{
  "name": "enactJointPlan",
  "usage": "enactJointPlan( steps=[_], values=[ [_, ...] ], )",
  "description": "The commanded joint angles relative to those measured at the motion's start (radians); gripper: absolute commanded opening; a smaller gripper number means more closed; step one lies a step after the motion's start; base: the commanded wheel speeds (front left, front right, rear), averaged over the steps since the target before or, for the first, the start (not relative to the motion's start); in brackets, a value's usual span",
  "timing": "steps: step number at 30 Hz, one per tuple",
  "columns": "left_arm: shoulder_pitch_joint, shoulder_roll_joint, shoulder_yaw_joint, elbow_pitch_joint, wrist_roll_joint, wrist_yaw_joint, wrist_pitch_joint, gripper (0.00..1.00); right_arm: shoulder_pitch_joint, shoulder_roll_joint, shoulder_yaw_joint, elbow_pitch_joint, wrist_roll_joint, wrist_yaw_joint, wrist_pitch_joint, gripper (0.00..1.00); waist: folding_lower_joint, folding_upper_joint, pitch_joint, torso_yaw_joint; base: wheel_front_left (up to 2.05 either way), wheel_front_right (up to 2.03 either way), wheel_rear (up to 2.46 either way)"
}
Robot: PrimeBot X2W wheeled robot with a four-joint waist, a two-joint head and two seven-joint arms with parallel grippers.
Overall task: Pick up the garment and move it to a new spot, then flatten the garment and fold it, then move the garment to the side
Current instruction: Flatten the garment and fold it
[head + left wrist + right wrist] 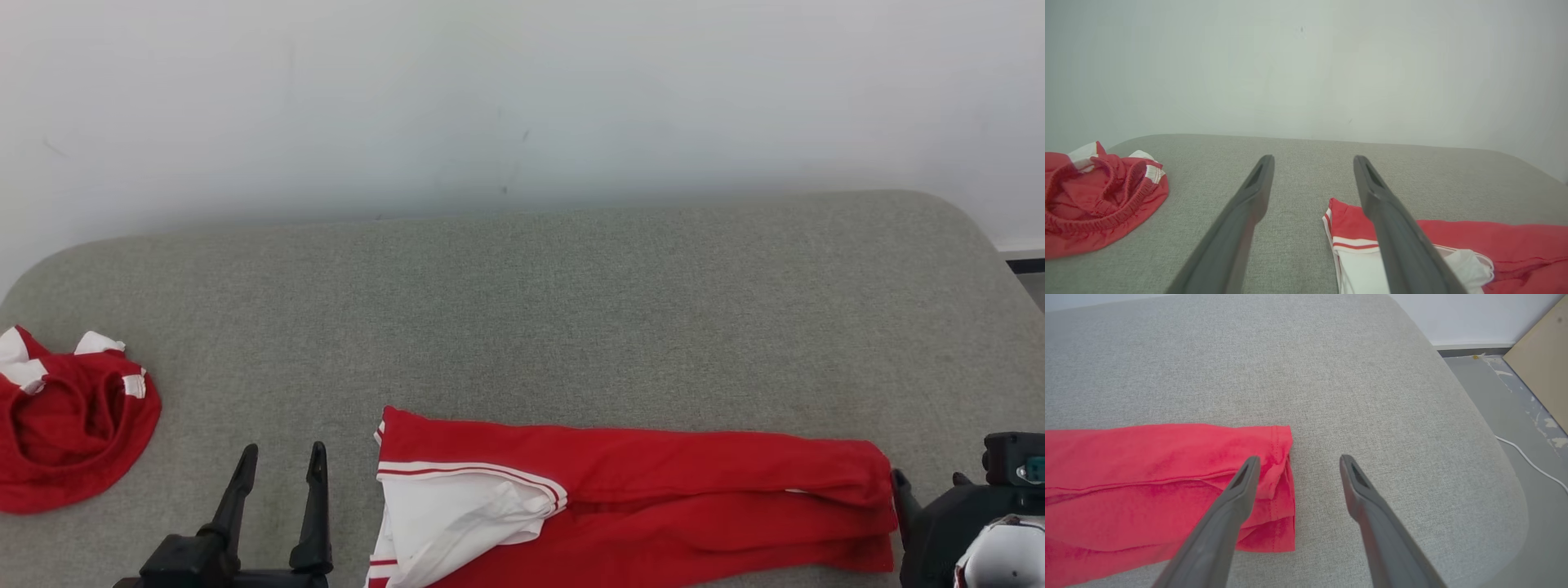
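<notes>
The shirt lies folded into a long strip at the near edge of the surface, between the left pincer and right pincer, both open and empty. Further folding and the move aside seem left to do.

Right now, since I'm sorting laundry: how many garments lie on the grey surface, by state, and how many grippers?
Folded red-and-white garment: 1
Crumpled red-and-white garment: 1
Grippers: 2, left gripper and right gripper, both open
Total: 4
</notes>
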Motion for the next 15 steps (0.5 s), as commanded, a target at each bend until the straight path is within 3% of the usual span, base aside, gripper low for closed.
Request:
enactJointPlan(
  steps=[1,15],
  values=[
    [-0.009,-0.004,0.009,-0.005,0.014,-0.007,-0.002,1.00,-0.016,0.009,-0.005,0.013,0.003,-0.003,0.003,1.00,0.0000,0.0000,0.003,0.000,0.00,0.00,0.00],
    [0.036,-0.043,0.095,-0.016,0.073,-0.044,-0.002,1.00,-0.168,-0.002,-0.013,0.225,-0.036,-0.003,0.122,1.00,0.0000,0.0000,0.086,0.032,0.00,0.00,0.00]
  ],
)
